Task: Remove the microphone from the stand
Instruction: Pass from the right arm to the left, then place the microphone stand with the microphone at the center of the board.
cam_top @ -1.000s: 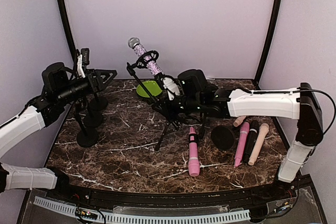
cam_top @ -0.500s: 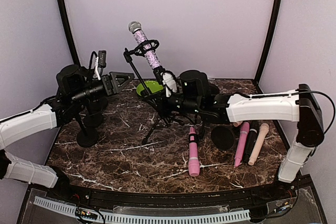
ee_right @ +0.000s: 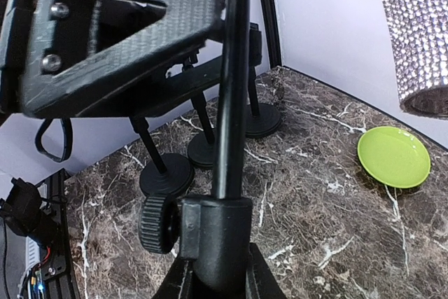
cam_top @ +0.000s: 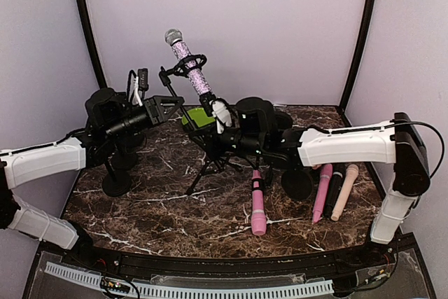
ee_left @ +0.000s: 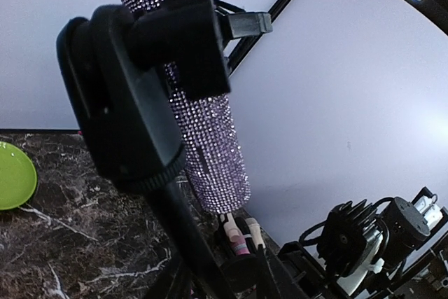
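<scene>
A glittery purple microphone with a silver head sits tilted in the black clip of a tripod stand. My right gripper is shut on the stand's hub and holds the stand leaning left, its feet near the table. My left gripper is open, close beside the pole just under the clip. In the left wrist view the microphone's body fills part of the frame and my own fingertips show at the bottom edge. The right wrist view shows the pole, the left gripper's triangular finger and the microphone's lower end.
A green plate lies behind the stand. Several round-base stands are at the left. A pink microphone lies mid-table. A black round base and several microphones lie at the right.
The right gripper has carried the stand and microphone left and a little higher. The left gripper has moved right, closing in on the pole under the clip.
</scene>
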You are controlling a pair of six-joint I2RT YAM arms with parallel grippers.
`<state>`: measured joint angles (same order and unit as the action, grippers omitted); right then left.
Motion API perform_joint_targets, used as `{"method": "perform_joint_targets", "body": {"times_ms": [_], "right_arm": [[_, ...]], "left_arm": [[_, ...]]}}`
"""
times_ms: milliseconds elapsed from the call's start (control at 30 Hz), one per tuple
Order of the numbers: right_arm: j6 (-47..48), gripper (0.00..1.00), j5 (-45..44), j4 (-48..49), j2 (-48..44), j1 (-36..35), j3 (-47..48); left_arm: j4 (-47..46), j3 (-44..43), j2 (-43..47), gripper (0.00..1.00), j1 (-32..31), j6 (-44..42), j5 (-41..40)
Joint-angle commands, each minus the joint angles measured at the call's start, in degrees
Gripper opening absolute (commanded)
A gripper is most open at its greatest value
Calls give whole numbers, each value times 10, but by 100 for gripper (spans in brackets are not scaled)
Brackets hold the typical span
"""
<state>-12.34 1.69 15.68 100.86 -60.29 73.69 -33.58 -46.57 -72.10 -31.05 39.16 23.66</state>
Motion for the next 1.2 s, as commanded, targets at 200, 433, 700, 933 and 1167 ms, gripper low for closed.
{"method": "perform_joint_targets", "body": {"times_ms": [200, 433, 700, 933, 1167], "right_arm": [[29, 0, -30, 121, -2, -12, 3], [22, 26, -41, 125, 1, -12, -10], [14, 69, -67, 145, -42, -6, -56], [-6, 82, -69, 160, -85, 9, -104], [-27, 86, -70, 173, -123, 24, -155]], "left_arm": [[-55, 10, 23, 1, -4, 15, -18], [-49, 20, 49, 0, -4, -22, -26], [-26, 25, 69, 0, -5, -127, -35], [-6, 54, 98, 0, -6, -251, -36], [-31, 106, 117, 0, -6, -320, 21]]}}
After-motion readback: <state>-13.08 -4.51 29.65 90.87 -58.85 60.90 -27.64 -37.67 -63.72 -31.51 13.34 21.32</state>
